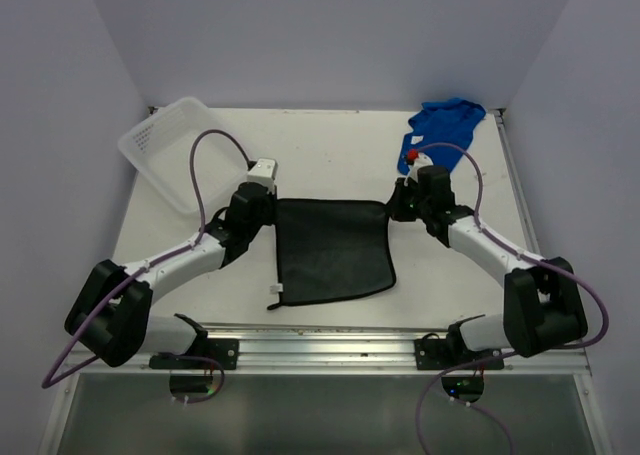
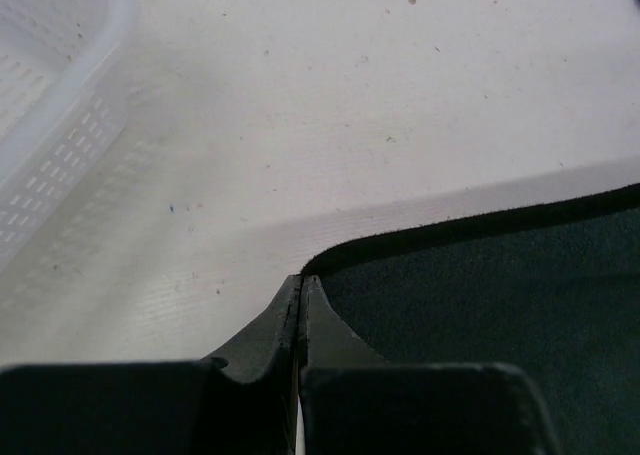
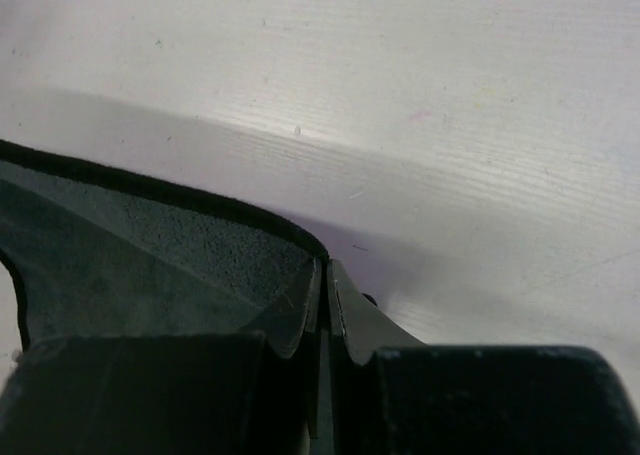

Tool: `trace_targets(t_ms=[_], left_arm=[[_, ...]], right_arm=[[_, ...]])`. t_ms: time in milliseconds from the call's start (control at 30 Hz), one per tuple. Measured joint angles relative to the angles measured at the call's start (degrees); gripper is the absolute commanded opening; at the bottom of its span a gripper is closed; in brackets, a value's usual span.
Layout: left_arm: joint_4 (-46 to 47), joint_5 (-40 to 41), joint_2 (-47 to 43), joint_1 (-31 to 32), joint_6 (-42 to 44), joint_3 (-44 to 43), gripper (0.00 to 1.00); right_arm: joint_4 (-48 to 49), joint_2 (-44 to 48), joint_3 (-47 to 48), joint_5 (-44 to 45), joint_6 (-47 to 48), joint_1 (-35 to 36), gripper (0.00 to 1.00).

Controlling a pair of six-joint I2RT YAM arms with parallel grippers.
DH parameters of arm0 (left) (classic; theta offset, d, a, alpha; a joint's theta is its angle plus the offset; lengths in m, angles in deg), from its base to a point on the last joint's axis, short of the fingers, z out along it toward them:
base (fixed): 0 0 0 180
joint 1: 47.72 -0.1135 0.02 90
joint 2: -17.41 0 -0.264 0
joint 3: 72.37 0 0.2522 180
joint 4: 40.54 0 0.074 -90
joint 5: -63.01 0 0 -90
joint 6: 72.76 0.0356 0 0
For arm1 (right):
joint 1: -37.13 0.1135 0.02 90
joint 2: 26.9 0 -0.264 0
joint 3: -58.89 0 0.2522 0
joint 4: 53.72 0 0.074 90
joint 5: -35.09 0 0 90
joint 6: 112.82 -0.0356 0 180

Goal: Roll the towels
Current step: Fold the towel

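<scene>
on the white table [image 1: 330, 165] the dark towel [image 1: 332, 250] lies spread with its far edge held up, the left gripper [image 2: 302, 285] pinched closed on its far left corner and the right gripper [image 3: 322, 270] likewise on its far right corner. beyond its right corner lies the bunched blue towel [image 1: 440, 130]; beyond its left, the tilted white basket [image 1: 165, 150], perforated floor showing.

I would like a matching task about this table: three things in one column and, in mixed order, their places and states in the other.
Things:
1. dark towel
2. blue towel
3. white basket

Places:
A. far left, tilted
B. far right corner, crumpled
C. centre, spread with far edge held up

Pairs: 1-C, 2-B, 3-A
</scene>
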Motion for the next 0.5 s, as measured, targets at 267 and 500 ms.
trace_targets(t_ms=[267, 500], left_arm=[[0.68, 1.16, -0.7, 0.02, 2.12, -0.02, 0.0], [4.83, -0.46, -2.32, 0.02, 5.46, 0.92, 0.0]], right_arm=[[12.2, 5.55, -8.61, -2.86, 5.44, 0.02, 0.02], [19.21, 6.6, -10.43, -7.32, 9.07, 0.0, 0.0]])
